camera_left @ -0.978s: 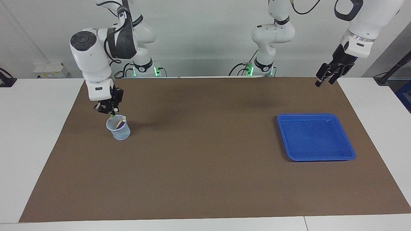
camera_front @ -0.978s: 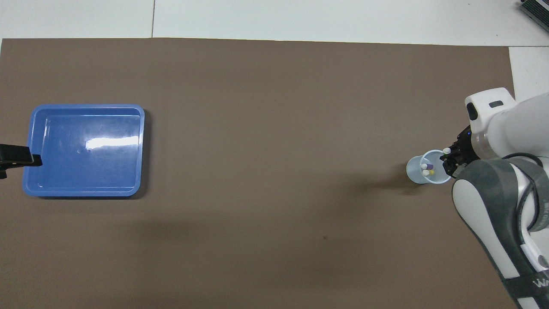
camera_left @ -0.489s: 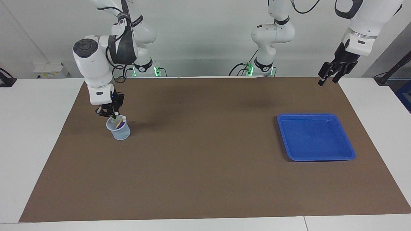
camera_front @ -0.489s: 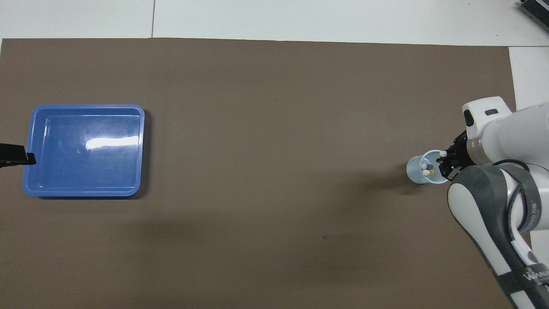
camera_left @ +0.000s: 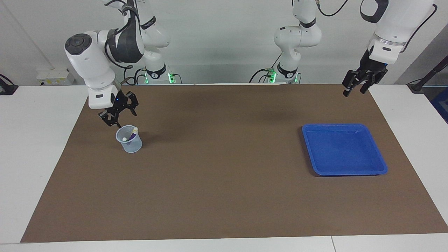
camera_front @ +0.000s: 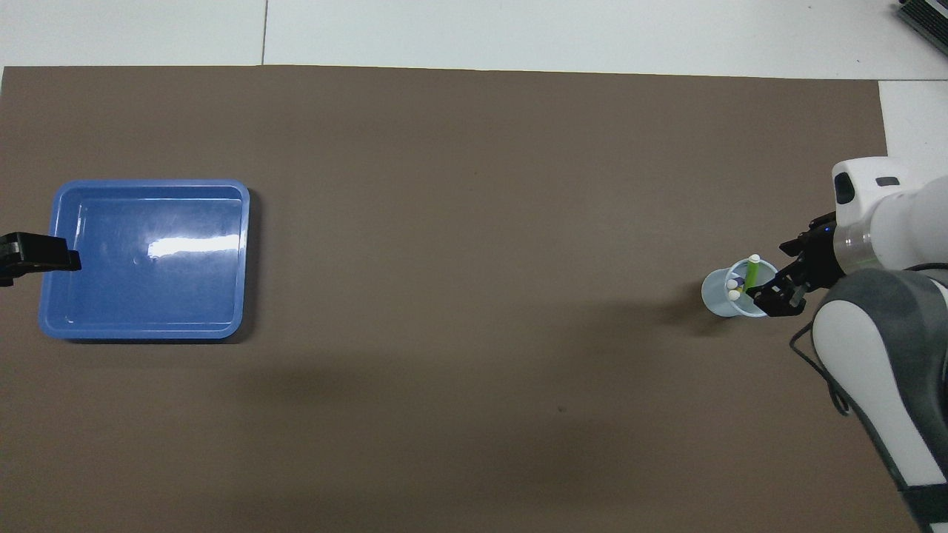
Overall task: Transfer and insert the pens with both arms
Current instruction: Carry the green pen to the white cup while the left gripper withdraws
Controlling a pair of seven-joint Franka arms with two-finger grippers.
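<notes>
Right gripper spread, empty, over the mat beside cup; pens in cup. Left gripper spread, empty, above mat edge near tray.

No text, label, brand, number or sign can be read in either view.
</notes>
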